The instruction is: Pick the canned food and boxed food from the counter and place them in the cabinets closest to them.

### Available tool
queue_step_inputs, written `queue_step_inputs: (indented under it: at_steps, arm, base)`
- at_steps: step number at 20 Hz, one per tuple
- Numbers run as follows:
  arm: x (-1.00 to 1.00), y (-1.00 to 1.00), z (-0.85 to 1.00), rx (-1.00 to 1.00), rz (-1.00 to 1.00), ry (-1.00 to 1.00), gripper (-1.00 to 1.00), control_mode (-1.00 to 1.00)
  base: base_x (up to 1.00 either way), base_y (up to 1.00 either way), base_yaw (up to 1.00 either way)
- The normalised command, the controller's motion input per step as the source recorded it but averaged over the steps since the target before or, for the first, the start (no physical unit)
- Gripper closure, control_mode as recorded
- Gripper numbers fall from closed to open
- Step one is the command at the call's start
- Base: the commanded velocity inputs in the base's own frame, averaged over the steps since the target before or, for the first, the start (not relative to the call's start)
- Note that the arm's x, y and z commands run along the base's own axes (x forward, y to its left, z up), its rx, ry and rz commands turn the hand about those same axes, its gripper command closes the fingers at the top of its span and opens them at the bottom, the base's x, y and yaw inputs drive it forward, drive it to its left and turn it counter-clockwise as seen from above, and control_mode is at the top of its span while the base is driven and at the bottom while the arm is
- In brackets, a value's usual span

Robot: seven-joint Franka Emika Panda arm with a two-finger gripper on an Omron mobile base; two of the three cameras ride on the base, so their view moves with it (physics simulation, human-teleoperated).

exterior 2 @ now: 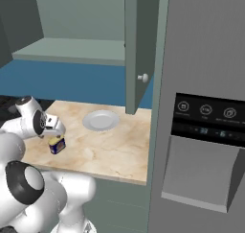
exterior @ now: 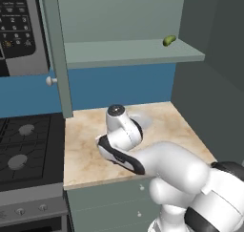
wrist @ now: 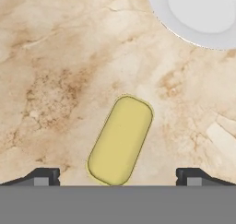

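Hand (wrist: 118, 176) spread wide, empty | canned food (wrist: 120, 140) rounded yellow top | counter (wrist: 60, 75) mottled beige marble

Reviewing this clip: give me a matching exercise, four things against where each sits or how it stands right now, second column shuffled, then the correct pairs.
Things:
1. canned food
2. white plate
3. small green object
4. end effector

Places or states:
A. on the open cabinet's shelf
B. open, above the yellow top
C. on the counter, below the end effector
D. on the counter, toward the back wall

Pairs: 1-C, 2-D, 3-A, 4-B
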Motion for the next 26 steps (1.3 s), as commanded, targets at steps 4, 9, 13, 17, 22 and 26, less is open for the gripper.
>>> queue_step_inputs:
  at_steps: [4,9,13,17,22,26]
  arm:
    - [0.09,0.04,-0.20,0.00,-0.05,0.00,-1.00,-1.00]
    - [0.07,0.01,-0.18,0.00,-0.04,0.00,-1.00,-1.00]
    - [0.04,0.00,-0.18,0.00,-0.04,0.00,-1.00,-1.00]
    - [0.00,0.00,-0.16,0.00,-0.03,-0.01,-1.00,-1.00]
    - [0.01,0.00,-0.16,0.00,-0.03,-0.01,-1.00,-1.00]
    - [0.04,0.00,-0.17,0.00,-0.03,-0.01,-1.00,-1.00]
  base:
    - [0.00,0.00,0.00]
    - [0.00,0.00,0.00]
    - [0.00,0.00,0.00]
    - [0.00,0.00,0.00]
    - [0.00,0.00,0.00]
    - [0.00,0.00,0.00]
